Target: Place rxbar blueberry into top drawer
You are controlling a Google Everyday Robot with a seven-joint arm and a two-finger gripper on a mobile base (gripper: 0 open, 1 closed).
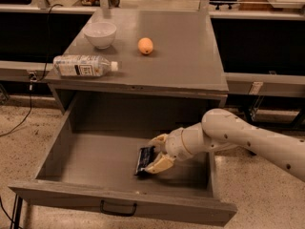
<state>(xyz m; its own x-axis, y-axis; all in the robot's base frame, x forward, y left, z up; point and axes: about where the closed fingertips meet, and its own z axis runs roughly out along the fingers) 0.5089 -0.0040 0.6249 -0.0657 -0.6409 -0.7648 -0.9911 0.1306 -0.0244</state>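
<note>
Grey wood-grain top drawer (57, 149) stands pulled fully open across the lower half of the camera view, its black handle (118, 208) on the front panel at the bottom. A cream-coloured robot arm (248, 140) reaches in from the right. Its gripper (150, 155) sits low inside the drawer, right of centre, fingers (160, 163) opening wide around the dark rxbar blueberry (144, 159), which is on edge at the drawer floor. On the grey tabletop (190, 61) above: a white bowl (100, 34) upper left, an orange fruit (146, 46) near it, and a clear water bottle (85, 65) lying on its side at the left edge.
</note>
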